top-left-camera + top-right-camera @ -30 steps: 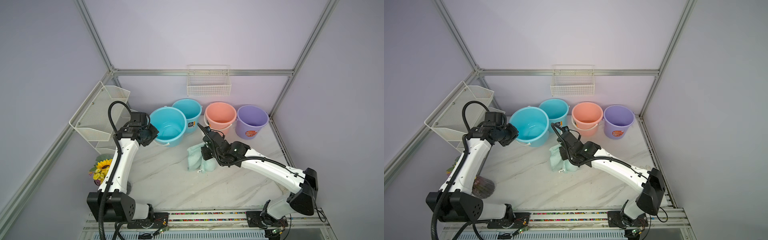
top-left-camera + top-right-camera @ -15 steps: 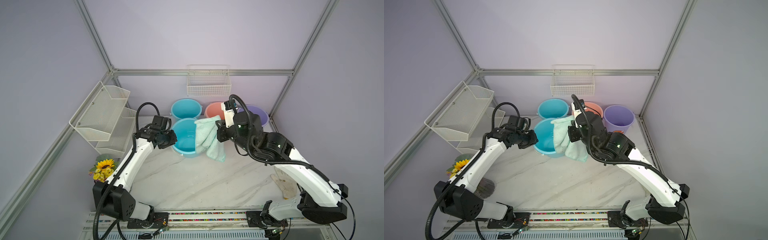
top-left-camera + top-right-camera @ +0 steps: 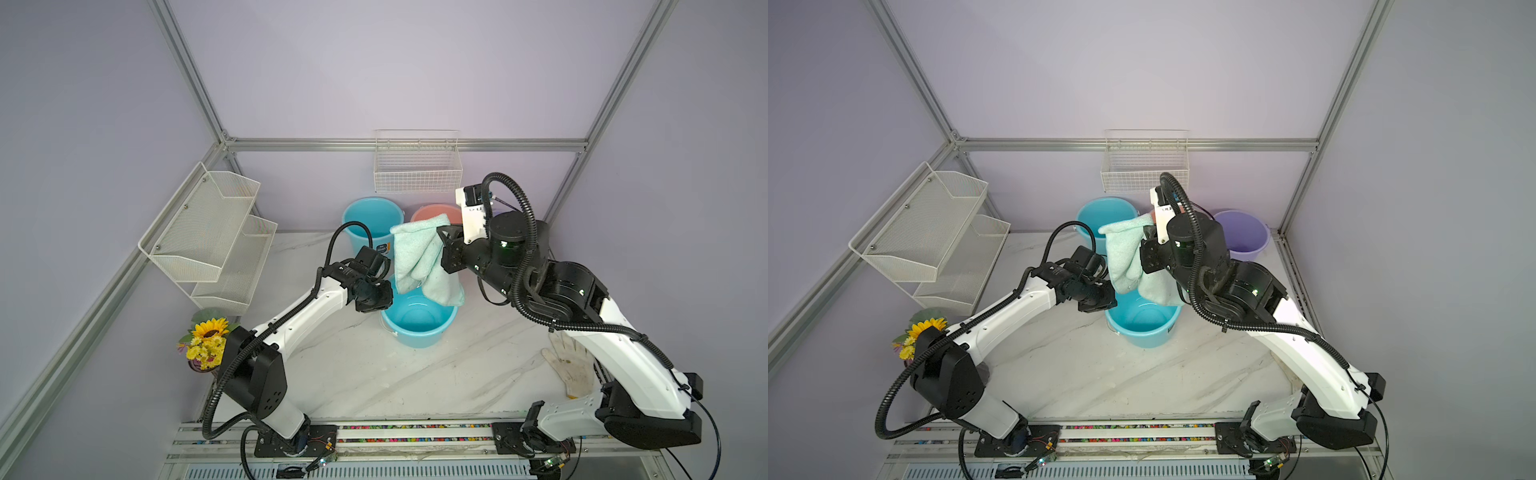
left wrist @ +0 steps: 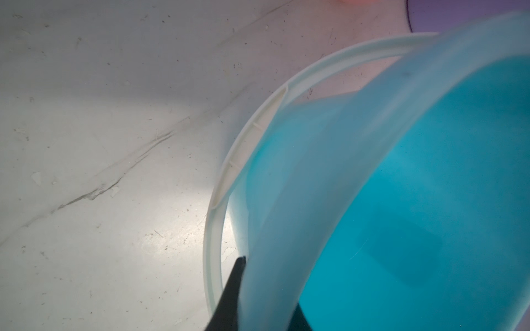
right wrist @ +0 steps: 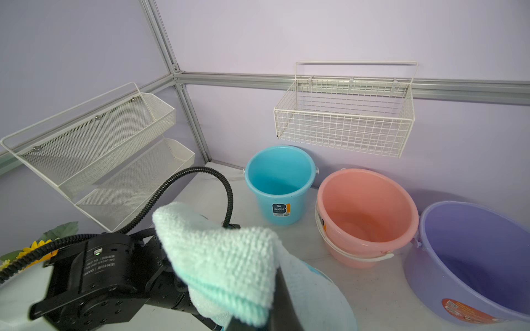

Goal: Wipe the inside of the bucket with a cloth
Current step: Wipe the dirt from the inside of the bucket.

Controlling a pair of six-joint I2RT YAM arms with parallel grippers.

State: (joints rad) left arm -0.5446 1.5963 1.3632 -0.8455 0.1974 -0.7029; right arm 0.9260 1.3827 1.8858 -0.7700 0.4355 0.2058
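Observation:
A light-blue bucket (image 3: 417, 328) (image 3: 1144, 328) stands upright at mid-table. My left gripper (image 3: 380, 301) (image 3: 1104, 305) is shut on its near-left rim; in the left wrist view the gripper (image 4: 266, 309) has one black finger (image 4: 229, 298) outside the wall and one inside. The mint-green cloth (image 3: 419, 257) (image 3: 1125, 253) (image 5: 223, 258) hangs folded from my right gripper (image 3: 440, 245) (image 3: 1144, 241) (image 5: 258, 312), which is shut on its upper edge. The cloth's lower end dangles over the bucket's far rim.
At the back wall stand a smaller blue bucket (image 3: 372, 220), a pink bucket (image 5: 367, 212) and a purple bucket (image 3: 1239, 235). A white glove (image 3: 571, 368) lies at the right edge. A wire basket (image 3: 417, 166), mesh shelves (image 3: 212, 237) and sunflowers (image 3: 208, 340) are along the edges.
My right gripper lifted the cloth off the table and carried it up over the bucket. My left gripper dragged the blue bucket from the back left to mid-table.

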